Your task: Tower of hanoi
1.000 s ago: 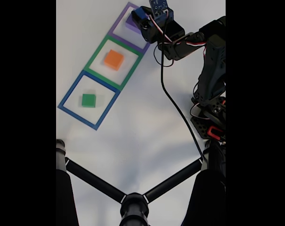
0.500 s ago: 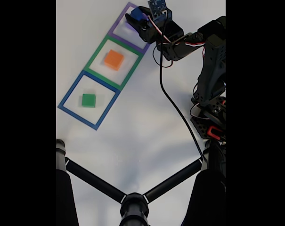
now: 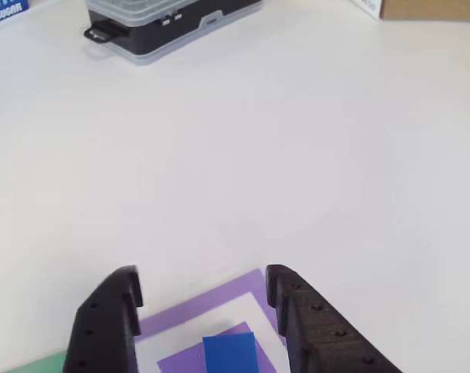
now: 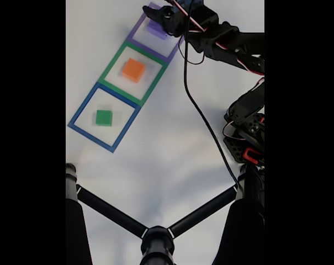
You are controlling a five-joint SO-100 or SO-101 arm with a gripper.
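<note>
In the other view the gripper [image 3: 200, 299] enters from the bottom edge with its two black fingers [image 3: 110, 318] spread wide apart, and between them, low in the centre of the frame, a blue cube [image 3: 229, 351] sits on a flat purple block [image 3: 180, 360] that lies inside the purple square frame [image 3: 211, 303]. The cube lies below the fingertips in this picture, that is, back toward the palm and slightly nearer the right-hand finger than the left, with clear gaps on both sides, so nothing is pinched. The cube's edges run nearly square to the gap between the fingers (no long axis to speak of, since it looks about as wide as deep), so the jaws would close on two flat faces. In the fixed view the gripper [image 4: 162, 16] hovers at the upper middle of the frame over the purple block [image 4: 155, 27] in the purple frame [image 4: 134, 31]; the cube itself is hidden there by the arm. Further down and to the left, an orange block [image 4: 133, 69] rests inside the green frame [image 4: 112, 66], and a green block [image 4: 104, 117] inside the blue frame [image 4: 81, 113], each well apart from the gripper. My reading is that the cube is the piece in play, and whether it gets grasped or has just been set down I cannot tell; a grasp would need a small shift to centre it
</note>
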